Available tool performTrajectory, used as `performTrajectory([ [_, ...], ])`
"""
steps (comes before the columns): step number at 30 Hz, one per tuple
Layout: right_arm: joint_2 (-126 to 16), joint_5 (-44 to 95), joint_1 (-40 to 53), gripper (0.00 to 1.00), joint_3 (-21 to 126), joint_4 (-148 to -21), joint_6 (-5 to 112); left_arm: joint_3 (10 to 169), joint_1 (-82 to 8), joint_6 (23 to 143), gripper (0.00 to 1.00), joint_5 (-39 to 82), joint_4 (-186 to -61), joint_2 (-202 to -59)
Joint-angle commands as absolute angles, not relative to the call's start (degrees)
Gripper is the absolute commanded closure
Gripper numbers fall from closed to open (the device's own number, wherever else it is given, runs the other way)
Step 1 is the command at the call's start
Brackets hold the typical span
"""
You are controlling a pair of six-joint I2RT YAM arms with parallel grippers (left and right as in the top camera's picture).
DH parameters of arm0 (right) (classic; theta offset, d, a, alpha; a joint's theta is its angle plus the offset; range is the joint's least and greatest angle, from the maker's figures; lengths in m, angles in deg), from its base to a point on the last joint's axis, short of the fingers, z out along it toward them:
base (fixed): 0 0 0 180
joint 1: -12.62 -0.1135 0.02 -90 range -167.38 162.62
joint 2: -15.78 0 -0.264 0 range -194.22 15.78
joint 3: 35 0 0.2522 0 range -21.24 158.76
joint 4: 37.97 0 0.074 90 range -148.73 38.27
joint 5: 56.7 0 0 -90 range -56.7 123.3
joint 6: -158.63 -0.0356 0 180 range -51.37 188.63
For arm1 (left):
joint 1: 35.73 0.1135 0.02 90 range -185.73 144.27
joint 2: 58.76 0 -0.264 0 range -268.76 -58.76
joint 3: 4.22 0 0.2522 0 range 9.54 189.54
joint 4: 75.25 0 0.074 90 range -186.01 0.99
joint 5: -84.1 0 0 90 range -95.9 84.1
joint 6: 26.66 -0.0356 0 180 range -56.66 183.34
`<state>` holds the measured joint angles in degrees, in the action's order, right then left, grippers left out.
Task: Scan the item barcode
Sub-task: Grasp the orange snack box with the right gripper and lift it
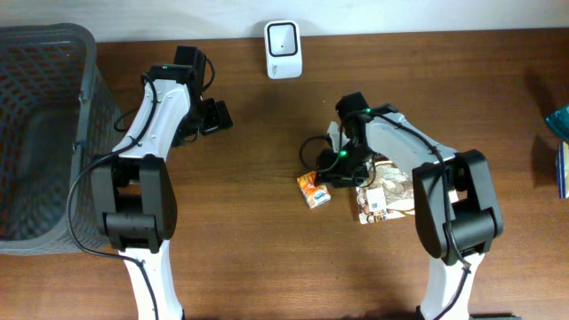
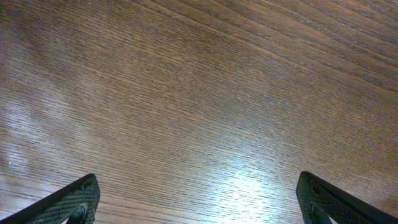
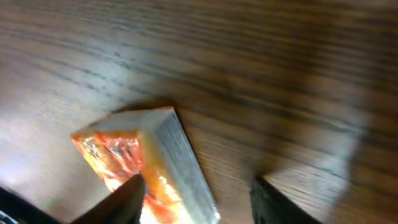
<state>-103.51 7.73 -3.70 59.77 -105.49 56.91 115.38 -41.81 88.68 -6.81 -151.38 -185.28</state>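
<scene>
So the small orange box [image 1: 313, 189] is lying on the wooden table [image 1: 258, 258] around the middle, just left of a flat printed packet [image 1: 384, 197]. The right gripper [image 3: 196, 184] is down over it with its jaws apart, one finger [image 3: 121, 202] right against the box and the other clear of it (so not a real grip). The left gripper [image 2: 198, 180] hangs spread wide over bare wood, well apart from the box. A white scanner [image 1: 283, 38] sits at the far edge, and a grey basket [image 1: 53, 37] is on the left.
</scene>
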Motion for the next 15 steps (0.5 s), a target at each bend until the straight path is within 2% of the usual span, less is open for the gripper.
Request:
performTrajectory([
  [1,-104.29,8.46,-4.77,0.43,59.79,-105.62,57.87,115.14,-41.94,88.55,0.01,-7.22,-151.44,-183.58],
  [5,-104.67,8.52,-7.06,0.44,58.46,-103.74,57.5,115.14,-41.94,88.55,0.01,-7.22,-151.44,-183.58],
  [6,-104.84,8.57,-7.37,0.48,58.39,-103.33,56.95,115.14,-41.94,88.55,0.01,-7.22,-151.46,-183.58],
  [10,-104.89,8.7,-7.72,0.83,58.42,-101.99,53.25,115.14,-41.94,88.55,0.01,-7.22,-151.44,-183.58],
  [13,-104.89,8.43,-7.39,0.96,58.48,-101.43,52.86,115.14,-41.94,88.55,0.01,-7.22,-151.46,-183.58],
  [15,-104.86,8.13,-7.0,0.96,58.48,-101.45,52.86,115.14,-41.94,88.55,0.01,-7.22,-151.46,-183.58],
])
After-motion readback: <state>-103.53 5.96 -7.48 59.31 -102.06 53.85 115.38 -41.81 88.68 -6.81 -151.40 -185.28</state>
